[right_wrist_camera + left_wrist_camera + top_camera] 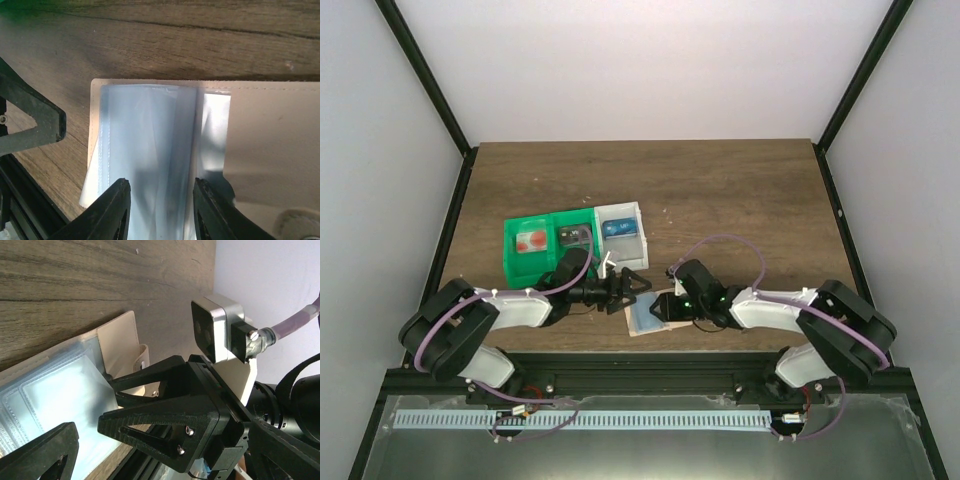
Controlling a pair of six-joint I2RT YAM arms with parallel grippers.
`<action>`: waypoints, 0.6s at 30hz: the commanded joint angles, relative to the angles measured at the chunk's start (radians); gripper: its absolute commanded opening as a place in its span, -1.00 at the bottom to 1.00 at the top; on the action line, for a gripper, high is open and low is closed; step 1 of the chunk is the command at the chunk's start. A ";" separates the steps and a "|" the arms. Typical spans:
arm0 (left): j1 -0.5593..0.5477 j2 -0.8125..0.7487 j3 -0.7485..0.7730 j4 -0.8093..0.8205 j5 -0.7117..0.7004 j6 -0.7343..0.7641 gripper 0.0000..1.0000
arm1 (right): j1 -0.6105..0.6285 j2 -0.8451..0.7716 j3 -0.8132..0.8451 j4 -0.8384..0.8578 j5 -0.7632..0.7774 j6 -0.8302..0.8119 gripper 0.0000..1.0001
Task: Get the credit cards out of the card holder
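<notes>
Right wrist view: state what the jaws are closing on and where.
The right gripper is closing on the card holder's clear plastic sleeves at their near edge.

Overhead view from behind the arms facing the far wall, both wrist views close above the flat tan bifold card holder (650,315), shared by all three

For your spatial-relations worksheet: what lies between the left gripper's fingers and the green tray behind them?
In the top external view, no bare wooden table separates the left gripper from the green tray; the white tray sits just behind the fingers.
</notes>
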 commanded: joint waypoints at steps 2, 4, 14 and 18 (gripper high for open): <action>-0.003 -0.024 -0.010 0.000 -0.012 0.009 0.87 | 0.020 0.031 0.065 -0.054 0.059 -0.024 -0.28; -0.003 -0.057 -0.011 -0.053 -0.043 0.019 0.87 | 0.034 0.041 0.090 -0.083 0.094 -0.029 -0.28; 0.000 -0.310 -0.005 -0.302 -0.277 0.094 0.87 | 0.097 0.089 0.166 -0.195 0.230 -0.039 -0.41; 0.009 -0.330 -0.014 -0.308 -0.271 0.097 0.87 | 0.101 0.094 0.163 -0.169 0.220 -0.026 -0.63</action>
